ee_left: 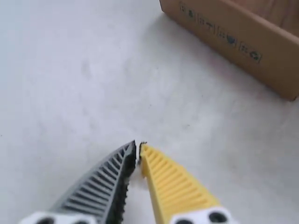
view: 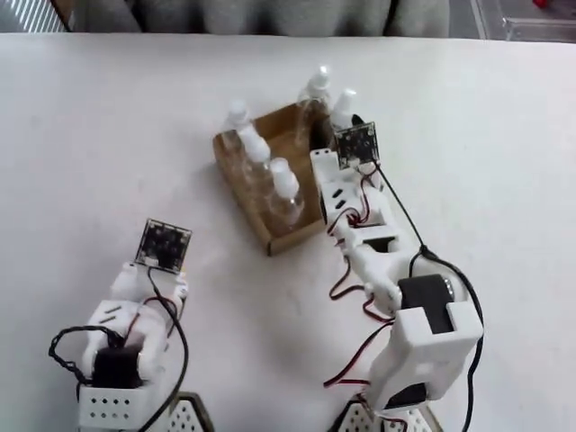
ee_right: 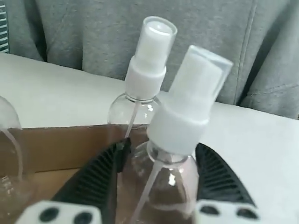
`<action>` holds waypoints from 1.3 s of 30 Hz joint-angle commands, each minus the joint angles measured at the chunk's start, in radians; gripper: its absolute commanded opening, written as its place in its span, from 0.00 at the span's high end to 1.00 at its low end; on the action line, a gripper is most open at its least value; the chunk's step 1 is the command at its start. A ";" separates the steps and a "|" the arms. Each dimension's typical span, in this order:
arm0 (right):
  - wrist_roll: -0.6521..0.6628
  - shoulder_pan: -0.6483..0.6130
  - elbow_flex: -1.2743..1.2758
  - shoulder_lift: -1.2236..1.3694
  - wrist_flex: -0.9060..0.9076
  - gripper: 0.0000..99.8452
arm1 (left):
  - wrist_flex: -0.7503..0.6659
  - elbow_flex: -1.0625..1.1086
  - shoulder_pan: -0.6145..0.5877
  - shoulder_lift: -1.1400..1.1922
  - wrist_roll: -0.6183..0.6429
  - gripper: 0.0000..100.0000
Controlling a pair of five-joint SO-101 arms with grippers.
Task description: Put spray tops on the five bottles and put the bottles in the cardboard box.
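High view: cardboard box (view: 281, 130) on white table (view: 108, 117), grey cloth (view: 270, 13) behind.

The cardboard box (view: 238, 187) is brown and open-topped, and it sits at an angle near the table centre. Five clear plastic bottles stand upright, each fitted with a white spray top (ee_right: 187, 100). Three bottles (view: 256, 153) form a row along the box's left side, running far to near. A fourth bottle (view: 317, 90) stands at the box's far corner. The fifth bottle (view: 343, 106) stands just right of it, clamped between the jaws of the right gripper (ee_right: 161, 149). Whether these two rest inside the box cannot be determined.
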 commanded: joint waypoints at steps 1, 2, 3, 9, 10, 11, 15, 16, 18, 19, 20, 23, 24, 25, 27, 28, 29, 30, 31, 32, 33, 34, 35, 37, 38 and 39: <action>0.003 -0.002 0.015 -0.004 -0.007 0.85 | -0.031 -0.002 -0.007 -0.013 -0.009 0.98; 0.003 -0.004 0.020 -0.004 -0.008 0.84 | -0.031 -0.002 -0.007 -0.013 -0.009 0.98; 0.003 -0.004 0.025 -0.004 -0.012 0.84 | -0.031 -0.002 -0.007 -0.013 -0.009 0.98; 0.003 -0.004 0.026 -0.004 -0.012 0.84 | -0.031 -0.002 -0.007 -0.013 -0.009 0.98; 0.003 -0.004 0.026 -0.004 -0.012 0.84 | -0.031 -0.002 -0.007 -0.013 -0.009 0.98; 0.003 -0.004 0.026 -0.004 -0.012 0.84 | -0.031 -0.002 -0.007 -0.013 -0.009 0.98; -0.002 -0.004 0.026 -0.004 -0.013 0.84 | -0.031 -0.002 -0.007 -0.013 -0.009 0.98; -0.002 -0.004 0.026 -0.004 -0.013 0.84 | -0.031 -0.002 -0.007 -0.013 -0.009 0.98; -0.005 -0.004 0.026 -0.004 -0.015 0.84 | -0.031 -0.002 -0.007 -0.013 -0.009 0.98; -0.005 -0.004 0.026 -0.004 -0.015 0.84 | -0.031 -0.002 -0.007 -0.013 -0.011 0.98; -0.005 -0.004 0.026 -0.004 -0.015 0.84 | -0.031 -0.002 -0.007 -0.013 -0.011 0.98; -0.005 -0.004 0.026 -0.005 -0.015 0.84 | -0.031 -0.002 -0.007 -0.013 -0.011 0.98; -0.005 -0.004 0.026 -0.007 -0.015 0.84 | -0.031 -0.002 -0.007 -0.013 -0.011 0.98; -0.005 -0.004 0.026 -0.008 -0.015 0.84 | -0.031 -0.002 -0.007 -0.013 -0.011 0.98; -0.005 -0.004 0.026 -0.012 -0.015 0.84 | -0.031 -0.002 -0.007 -0.013 -0.011 0.98; -0.005 -0.004 0.028 -0.013 -0.015 0.84 | -0.031 -0.002 -0.007 -0.013 -0.011 0.98; -0.005 -0.004 0.028 -0.013 -0.015 0.84 | -0.031 -0.002 -0.007 -0.013 -0.011 0.98; -0.005 -0.004 0.028 -0.013 -0.015 0.84 | -0.031 -0.002 -0.007 -0.013 -0.011 0.98; -0.005 -0.004 0.028 -0.013 -0.015 0.84 | -0.031 -0.002 -0.007 -0.013 -0.011 0.98; -0.005 -0.004 0.028 -0.013 -0.015 0.84 | -0.031 -0.002 -0.007 -0.013 -0.011 0.98; -0.005 -0.002 0.028 -0.013 -0.015 0.84 | -0.031 -0.002 -0.008 -0.013 -0.011 0.98; -0.005 -0.001 0.028 -0.013 -0.015 0.84 | -0.031 -0.002 -0.008 -0.013 -0.011 0.98; -0.005 -0.001 0.029 -0.013 -0.015 0.84 | -0.031 -0.002 -0.008 -0.013 -0.011 0.98; -0.006 -0.001 0.029 -0.013 -0.015 0.84 | -0.031 -0.002 -0.008 -0.013 -0.011 0.98; -0.006 -0.001 0.029 -0.013 -0.015 0.84 | -0.031 -0.002 -0.008 -0.013 -0.011 0.98; -0.006 -0.001 0.029 -0.013 -0.015 0.84 | -0.031 -0.002 -0.008 -0.013 -0.011 0.98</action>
